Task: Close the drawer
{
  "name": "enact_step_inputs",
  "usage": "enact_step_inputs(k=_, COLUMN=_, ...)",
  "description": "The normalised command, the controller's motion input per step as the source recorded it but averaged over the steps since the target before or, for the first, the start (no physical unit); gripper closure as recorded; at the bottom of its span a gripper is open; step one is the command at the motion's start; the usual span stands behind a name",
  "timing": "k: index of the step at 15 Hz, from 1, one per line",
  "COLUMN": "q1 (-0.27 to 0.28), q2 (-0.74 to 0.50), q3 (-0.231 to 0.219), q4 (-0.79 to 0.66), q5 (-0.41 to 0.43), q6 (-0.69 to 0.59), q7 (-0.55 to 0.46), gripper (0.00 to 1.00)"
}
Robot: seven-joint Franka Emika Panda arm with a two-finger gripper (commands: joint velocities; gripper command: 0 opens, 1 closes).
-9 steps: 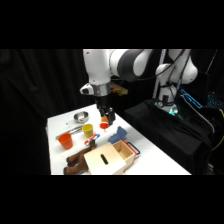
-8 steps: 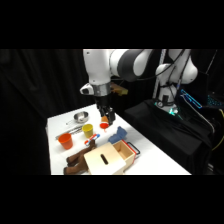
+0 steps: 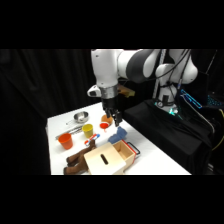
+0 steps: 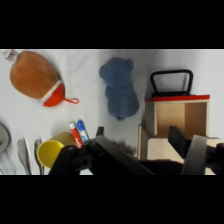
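no visible shift noted since 0.6 s ago: gripper held above worktop, clear of drawer. closing push not yet begun. drawer pulled out of wooden box, handle facing away; tray seen empty. gripper is open. yellow cup contents hidden. blue plush beside drawer.

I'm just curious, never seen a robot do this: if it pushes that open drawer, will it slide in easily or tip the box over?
The drawer looks like thin light wood and seems empty, so it is probably light. A push on its front by the handle would likely slide it straight in. The box sits flat on the table, so tipping seems unlikely, though it might skid.
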Motion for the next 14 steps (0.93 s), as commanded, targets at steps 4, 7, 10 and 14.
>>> enact_step_inputs(k=4, q1=0.069, q2=-0.40, q3=0.071, q4=-0.44, q5=-0.014, q6=0.23, q7=0.25, gripper=0.00)
enact_step_inputs(k=7, q1=0.044, q2=-0.26, q3=0.061, q4=-0.41, q5=-0.014, q6=0.44, q7=0.20, gripper=0.00)
enact_step_inputs(k=10, q1=0.040, q2=-0.16, q3=0.049, q4=-0.36, q5=-0.041, q6=0.52, q7=0.18, gripper=0.00)
enact_step_inputs(k=14, q1=0.044, q2=-0.12, q3=0.036, q4=-0.30, q5=-0.056, q6=0.42, q7=0.17, gripper=0.00)
